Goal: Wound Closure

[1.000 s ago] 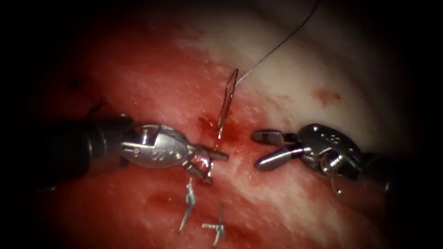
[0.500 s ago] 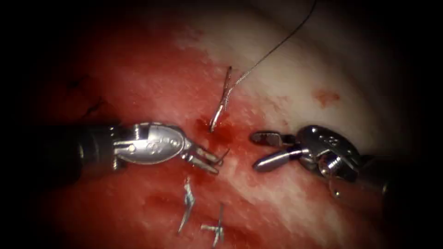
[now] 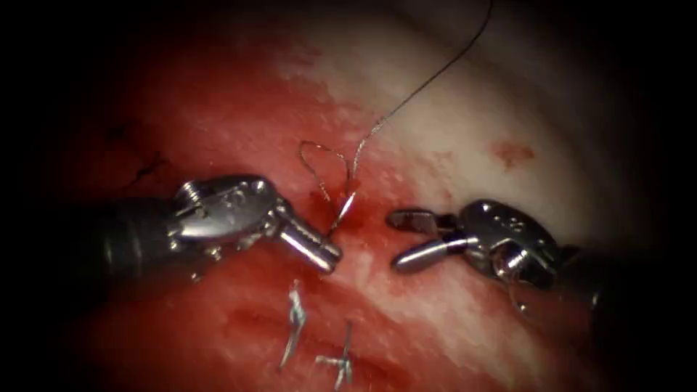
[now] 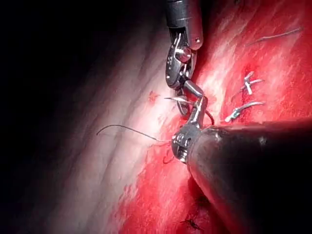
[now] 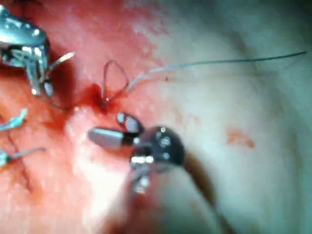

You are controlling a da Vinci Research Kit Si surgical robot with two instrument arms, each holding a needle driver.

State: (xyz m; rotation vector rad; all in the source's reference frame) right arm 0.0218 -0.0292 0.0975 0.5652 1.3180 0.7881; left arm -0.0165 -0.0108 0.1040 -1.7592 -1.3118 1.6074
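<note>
1. Landmark: the small dark pool of red fluid [image 3: 353, 212] at the middle of the tissue [image 3: 450, 138]. All places below are taken from it.
2. The needle [image 3: 341, 215] is a thin, bright, slightly curved sliver, seen nearly end-on from the endoscope. It runs from the pool's left edge down-left into the left tool. In the right wrist view the needle [image 5: 61, 59] juts out of that tool with its free end clear of the tissue. I cannot tell where along its curve it is gripped.
3. The left tool [image 3: 325, 255] sits just left of and below the pool, jaws clenched on the needle.
4. The right tool [image 3: 396, 239] sits just right of the pool, jaws spread wide, grasping nothing and clear of the needle.
5. The thread [image 3: 428, 80] is fine, dark and wiry. It comes down from far above and right of the pool, makes a small standing loop above and left of it, then drops to the pool.
6. Cut ends of thread [image 3: 294, 327] are pale, stiff and frayed, sitting well below the pool.
7. Writing: small stamped characters on the right tool's wrist housing [image 3: 512, 219], well right of the pool, are too small to read.
</note>
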